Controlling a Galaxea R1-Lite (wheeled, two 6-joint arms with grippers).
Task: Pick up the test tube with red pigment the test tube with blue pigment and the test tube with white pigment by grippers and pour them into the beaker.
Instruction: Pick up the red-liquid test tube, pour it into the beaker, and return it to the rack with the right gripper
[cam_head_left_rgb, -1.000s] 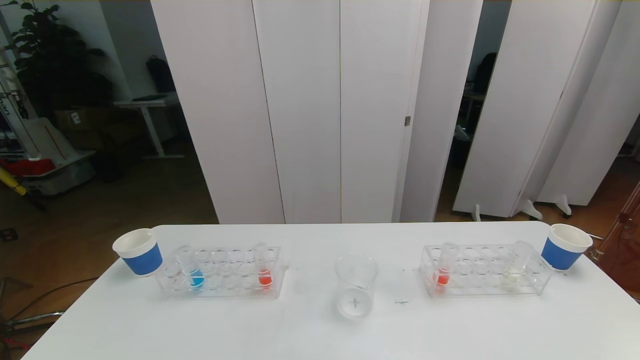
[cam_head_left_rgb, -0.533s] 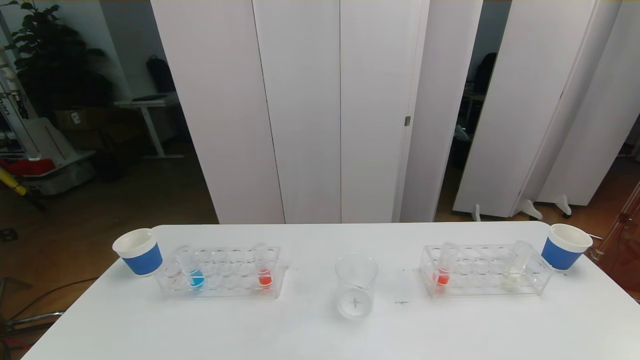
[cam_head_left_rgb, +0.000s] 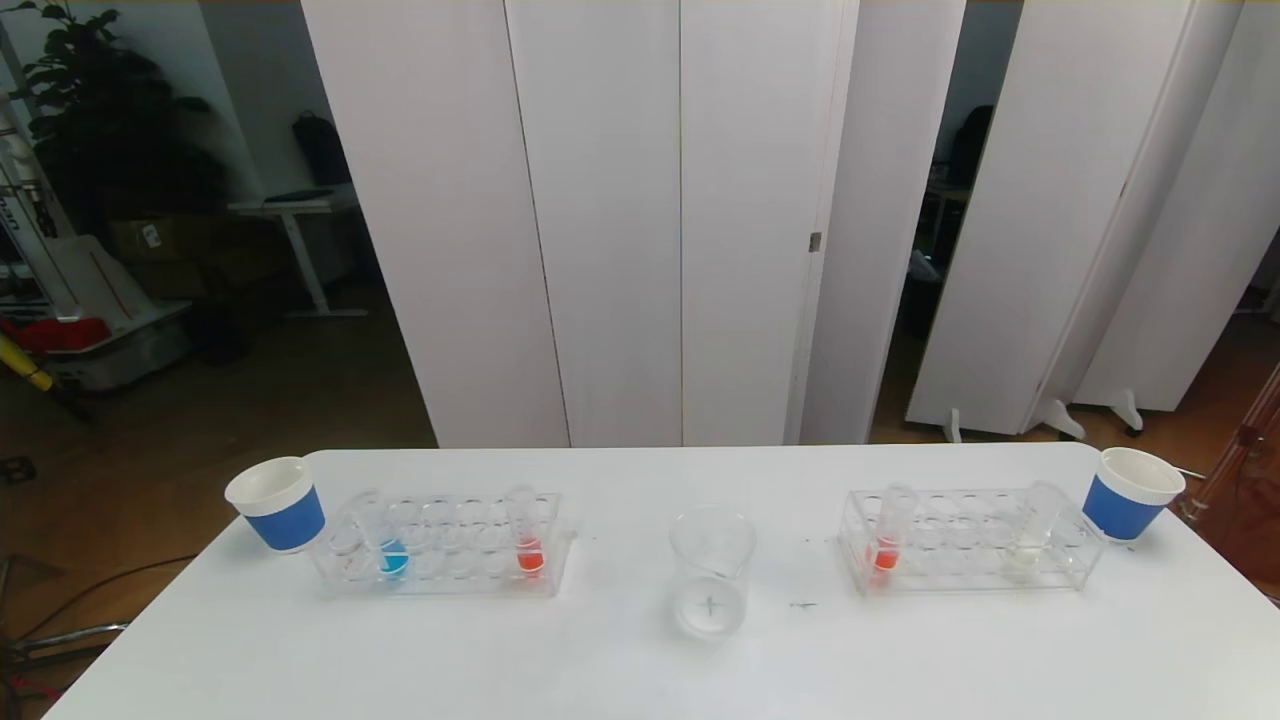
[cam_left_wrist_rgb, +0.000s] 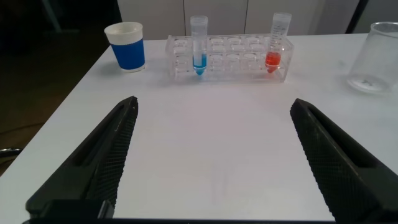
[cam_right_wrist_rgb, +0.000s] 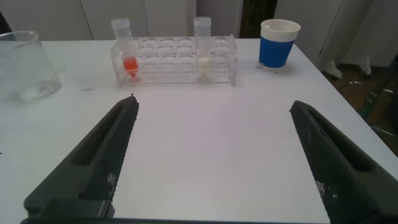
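Note:
The clear beaker (cam_head_left_rgb: 711, 570) stands at the table's middle. On the left, a clear rack (cam_head_left_rgb: 440, 575) holds the test tube with blue pigment (cam_head_left_rgb: 388, 545) and a test tube with red pigment (cam_head_left_rgb: 527, 540). On the right, a second rack (cam_head_left_rgb: 960, 580) holds another red tube (cam_head_left_rgb: 886, 540) and the test tube with white pigment (cam_head_left_rgb: 1030, 535). My left gripper (cam_left_wrist_rgb: 214, 104) hangs open over bare table, well short of the blue tube (cam_left_wrist_rgb: 199, 46). My right gripper (cam_right_wrist_rgb: 214, 104) is likewise open and empty, short of the white tube (cam_right_wrist_rgb: 203, 43). Neither arm shows in the head view.
A blue paper cup (cam_head_left_rgb: 280, 503) stands at the table's far left corner and another (cam_head_left_rgb: 1130, 493) at the far right corner. White partition panels rise behind the white table (cam_head_left_rgb: 640, 670).

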